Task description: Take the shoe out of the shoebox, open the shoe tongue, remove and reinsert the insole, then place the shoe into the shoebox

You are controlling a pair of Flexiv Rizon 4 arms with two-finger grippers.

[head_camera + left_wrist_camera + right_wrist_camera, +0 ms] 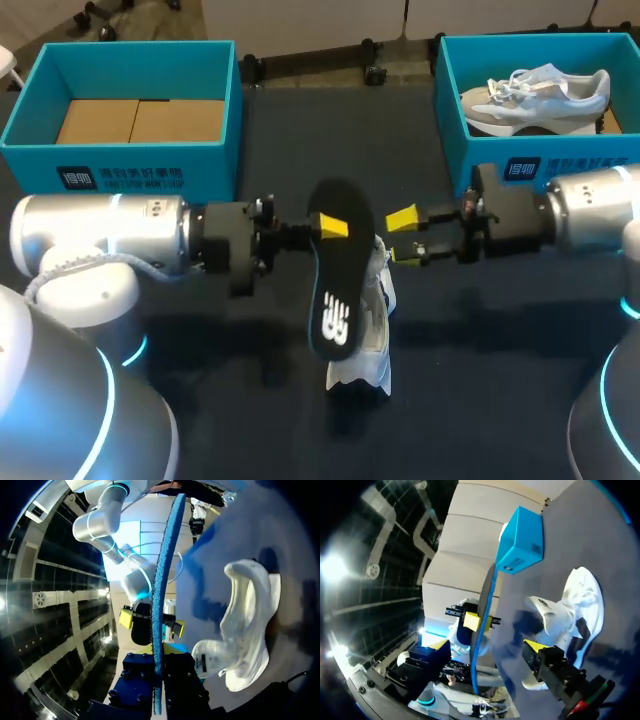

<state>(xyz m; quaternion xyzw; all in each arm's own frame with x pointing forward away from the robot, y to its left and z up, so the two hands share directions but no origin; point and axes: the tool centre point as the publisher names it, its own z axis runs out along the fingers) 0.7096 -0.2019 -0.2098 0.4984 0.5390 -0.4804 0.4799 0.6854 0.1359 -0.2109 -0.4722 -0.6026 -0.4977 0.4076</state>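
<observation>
In the left wrist view the insole (161, 605) is edge-on, blue beneath, clamped in the left jaws. The head view shows its black top, tilted over the shoe (375, 330) on the counter (250, 350), with the right jaws apart just beside it. Farther off, it alone shows a second shoe (535, 100) in the right box (480, 150).

Raised insole (338, 280), shoe (374, 350) beneath, block middle of table (240, 390)

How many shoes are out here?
2. One white shoe stands on the table in the middle, under the black insole; the other shoe lies in the blue shoebox on the right. None looks hidden.
</observation>
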